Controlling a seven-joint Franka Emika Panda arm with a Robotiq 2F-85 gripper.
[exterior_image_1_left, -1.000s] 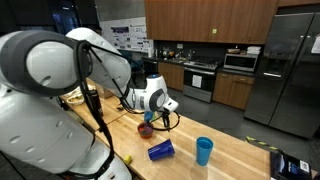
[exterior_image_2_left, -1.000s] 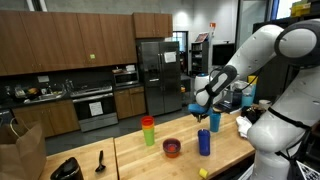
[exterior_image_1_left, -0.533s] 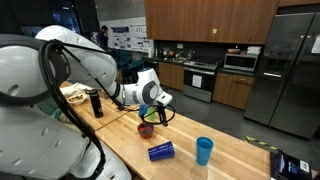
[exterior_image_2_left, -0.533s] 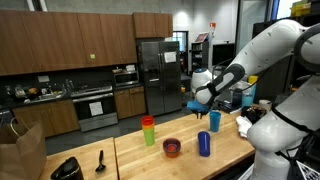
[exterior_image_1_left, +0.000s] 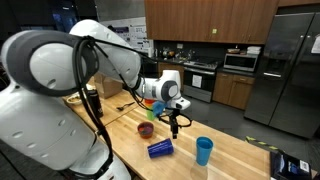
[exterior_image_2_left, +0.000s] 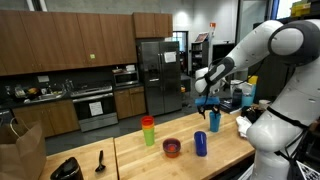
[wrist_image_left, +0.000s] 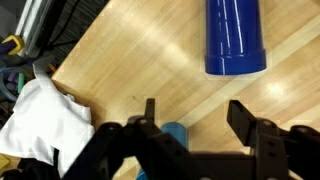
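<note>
Shifted off red bowl (exterior_image_1_left: 146, 129), end effector (wrist_image_left: 192, 108) spread near light blue cup (exterior_image_1_left: 204, 150), dark blue cup (wrist_image_left: 232, 35) toppled

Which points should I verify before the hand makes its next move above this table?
1. Hand open, nothing between its fingers: ok.
2. Hand hovers clear of the table: ok.
3. Dark blue cup lies on its side, apart from the hand: ok.
4. Light blue cup stands upright and untouched: ok.
5. Red bowl is away from the fingers: ok.
6. Hand centred over the dark blue cup: not ok; in the wrist view that cup lies off to the upper right.
</note>
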